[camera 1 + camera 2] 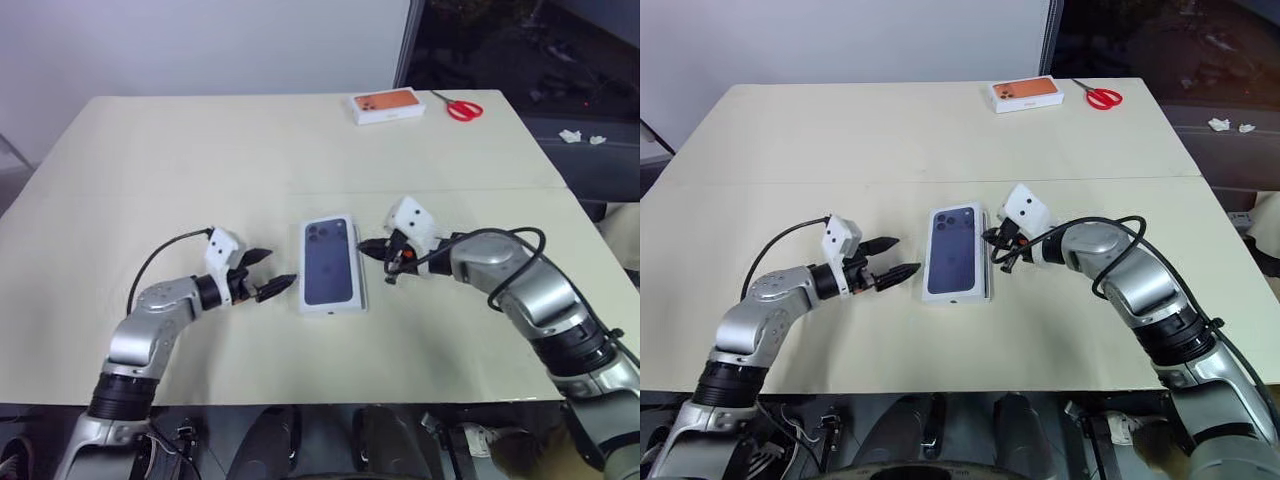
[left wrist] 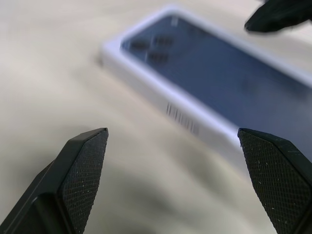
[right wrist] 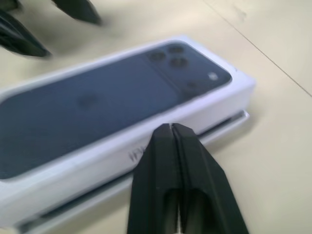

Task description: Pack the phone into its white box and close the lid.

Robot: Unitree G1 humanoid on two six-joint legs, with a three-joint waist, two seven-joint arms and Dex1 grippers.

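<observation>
On the beige table (image 1: pixel 200 150), I see the lid (image 1: pixel 329 262) on the white box (image 3: pixel 229 124), not fully seated. Stiff, light card; press edges. Left gripper (image 1: pixel 262 274) spread wide, empty; right gripper (image 1: pixel 372 247) closed, empty.

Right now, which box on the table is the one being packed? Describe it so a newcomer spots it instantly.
On the beige table, look to the near middle, between the left gripper and the right gripper. There lies a white box whose lid shows a dark blue phone picture. The other box, at the far edge beside red scissors, has an orange picture.
</observation>
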